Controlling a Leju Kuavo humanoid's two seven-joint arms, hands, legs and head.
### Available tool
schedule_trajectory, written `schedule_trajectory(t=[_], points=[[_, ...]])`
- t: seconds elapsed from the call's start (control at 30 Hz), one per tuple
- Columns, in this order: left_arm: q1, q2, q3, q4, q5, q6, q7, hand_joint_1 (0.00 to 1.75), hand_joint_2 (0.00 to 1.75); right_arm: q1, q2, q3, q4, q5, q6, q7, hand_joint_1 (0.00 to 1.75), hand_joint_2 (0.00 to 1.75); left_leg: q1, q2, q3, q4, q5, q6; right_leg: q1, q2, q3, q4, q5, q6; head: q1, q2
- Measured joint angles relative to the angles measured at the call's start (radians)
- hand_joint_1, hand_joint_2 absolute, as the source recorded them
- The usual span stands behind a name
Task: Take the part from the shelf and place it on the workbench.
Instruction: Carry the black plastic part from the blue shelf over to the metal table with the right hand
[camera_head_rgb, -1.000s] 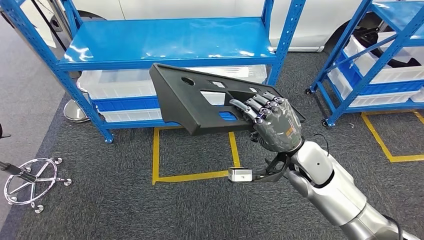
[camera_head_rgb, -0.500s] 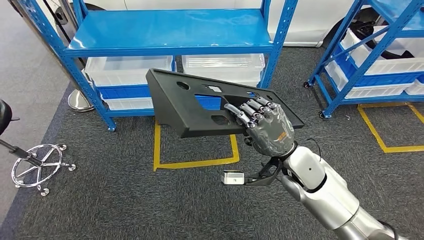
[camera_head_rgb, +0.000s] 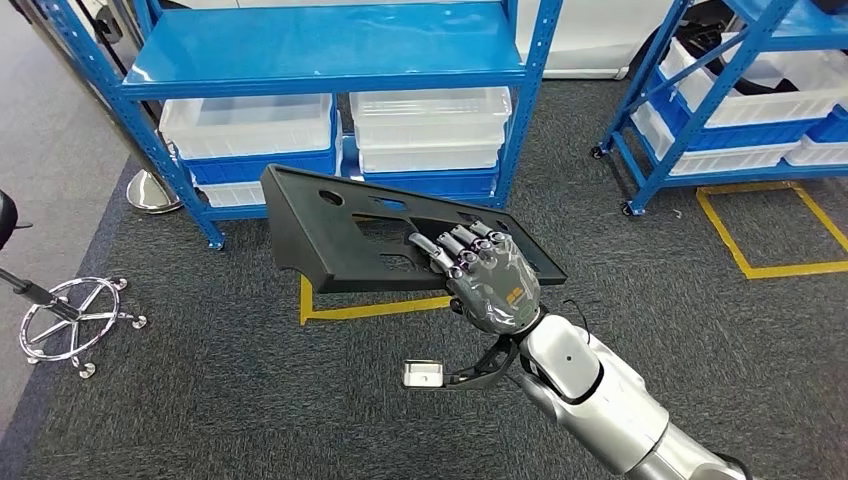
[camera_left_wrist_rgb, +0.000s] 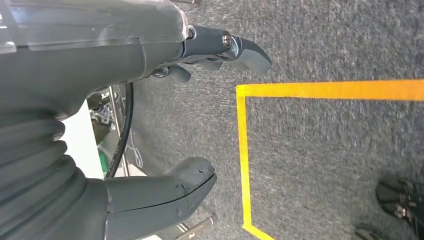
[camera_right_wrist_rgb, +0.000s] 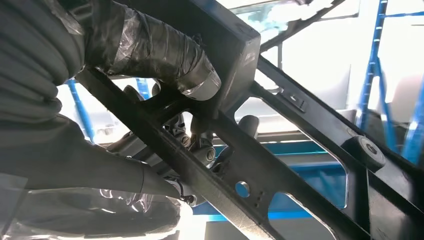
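Observation:
My right hand (camera_head_rgb: 487, 281) grips a flat black plastic part (camera_head_rgb: 340, 240) with several cut-outs, holding it level in the air in front of the blue shelf (camera_head_rgb: 330, 55). Its fingers (camera_head_rgb: 452, 243) hook over the part's near right edge. From beneath, the right wrist view shows the thumb (camera_right_wrist_rgb: 160, 52) pressed on the part's ribbed underside (camera_right_wrist_rgb: 280, 165). My left hand (camera_left_wrist_rgb: 150, 110) hangs over the grey carpet with thumb and fingers apart and nothing between them.
White bins (camera_head_rgb: 430, 125) fill the shelf's lower level. A second blue rack (camera_head_rgb: 740, 80) stands at the right. Yellow floor tape (camera_head_rgb: 760, 268) marks squares on the carpet. A chrome stool base (camera_head_rgb: 65, 325) sits at the left. A person's shoes (camera_left_wrist_rgb: 400, 200) are near my left hand.
The whole view has shifted, so the camera has moved back from the shelf. The part stays gripped in my right hand, now lower and further left in the picture.

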Motion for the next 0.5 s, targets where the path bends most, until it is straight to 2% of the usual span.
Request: schedule_trajectory(t=[0.03,0.07,0.13,0.17,0.2,0.23,0.27,0.3,0.37,0.4,0.43,0.47,0.5], points=[[0.0,0.001,0.0,0.0,0.0,-0.002,-0.004,0.0,1.75,0.002,0.003,0.001,0.001,0.0,0.0,0.001,1.75,1.75,0.0,-0.001,-0.007,0.012,-0.012,-0.005,-0.004,0.008,0.001,-0.01,0.003,-0.005,0.0,0.0],[0.0,0.002,0.0,0.001,-0.001,-0.003,-0.007,0.0,1.75,0.005,0.006,0.001,0.001,0.001,0.0,0.002,1.75,1.75,0.001,-0.006,-0.019,0.042,-0.037,-0.01,-0.007,0.015,0.001,-0.02,0.006,-0.011,0.0,0.0],[0.001,0.005,0.0,0.001,-0.001,-0.004,-0.012,0.0,1.75,0.013,0.01,0.002,0.003,0.002,0.001,0.004,1.75,1.75,0.004,-0.021,-0.062,0.157,-0.11,-0.018,-0.008,0.029,-0.009,-0.021,0.015,-0.021,0.0,0.0],[0.001,0.006,0.0,0.001,-0.001,-0.004,-0.015,0.0,1.75,0.018,0.01,0.002,0.005,0.002,0.001,0.005,1.75,1.75,0.006,-0.025,-0.084,0.222,-0.139,-0.021,-0.007,0.037,-0.015,-0.017,0.017,-0.022,0.0,0.0],[0.001,0.008,0.0,0.001,-0.001,-0.004,-0.016,0.0,1.75,0.023,0.01,0.002,0.006,0.003,0.001,0.005,1.75,1.75,0.007,-0.026,-0.098,0.265,-0.151,-0.023,-0.007,0.045,-0.022,-0.011,0.019,-0.022,0.0,0.0],[0.001,0.008,-0.001,0.001,-0.001,-0.004,-0.018,0.0,1.75,0.028,0.01,0.002,0.006,0.004,0.001,0.005,1.75,1.75,0.008,-0.027,-0.096,0.275,-0.144,-0.024,-0.007,0.055,-0.028,-0.004,0.019,-0.022,0.0,0.0],[0.001,0.009,-0.001,0.001,-0.001,-0.004,-0.02,0.0,1.75,0.032,0.01,0.002,0.006,0.005,0.001,0.006,1.75,1.75,0.01,-0.029,-0.075,0.246,-0.12,-0.024,-0.007,0.065,-0.033,0.004,0.018,-0.021,0.0,0.0],[0.001,0.011,-0.001,0.001,-0.001,-0.004,-0.022,0.0,1.75,0.034,0.01,0.002,0.006,0.006,0.001,0.007,1.75,1.75,0.012,-0.038,-0.041,0.183,-0.089,-0.023,-0.008,0.075,-0.038,0.012,0.017,-0.018,0.0,0.0],[0.002,0.014,-0.002,0.002,-0.001,-0.004,-0.027,0.0,1.75,0.037,0.01,0.002,0.006,0.009,0.001,0.01,1.75,1.75,0.015,-0.077,0.025,0.069,-0.058,-0.02,-0.008,0.094,-0.05,0.024,0.016,-0.01,0.0,0.0],[0.003,0.016,-0.002,0.002,-0.001,-0.004,-0.028,0.0,1.75,0.038,0.01,0.002,0.005,0.011,0.001,0.011,1.75,1.75,0.016,-0.092,0.042,0.038,-0.057,-0.018,-0.01,0.104,-0.056,0.029,0.017,-0.005,0.0,0.0],[0.003,0.018,-0.002,0.002,-0.001,-0.004,-0.029,0.0,1.75,0.04,0.01,0.001,0.005,0.013,0.0,0.013,1.75,1.75,0.015,-0.099,0.047,0.029,-0.062,-0.017,-0.011,0.114,-0.063,0.03,0.02,0.002,0.0,0.0],[0.003,0.02,-0.002,0.003,-0.001,-0.004,-0.03,0.0,1.75,0.042,0.01,0.001,0.004,0.015,0.0,0.013,1.75,1.75,0.015,-0.091,0.046,0.023,-0.06,-0.014,-0.012,0.125,-0.067,0.03,0.025,0.009,0.0,0.0],[0.002,0.022,-0.003,0.003,-0.001,-0.004,-0.03,0.0,1.75,0.045,0.01,0.0,0.004,0.016,0.0,0.014,1.75,1.75,0.017,-0.079,0.047,0.016,-0.058,-0.008,-0.013,0.126,-0.07,0.031,0.025,0.015,0.0,0.0]])
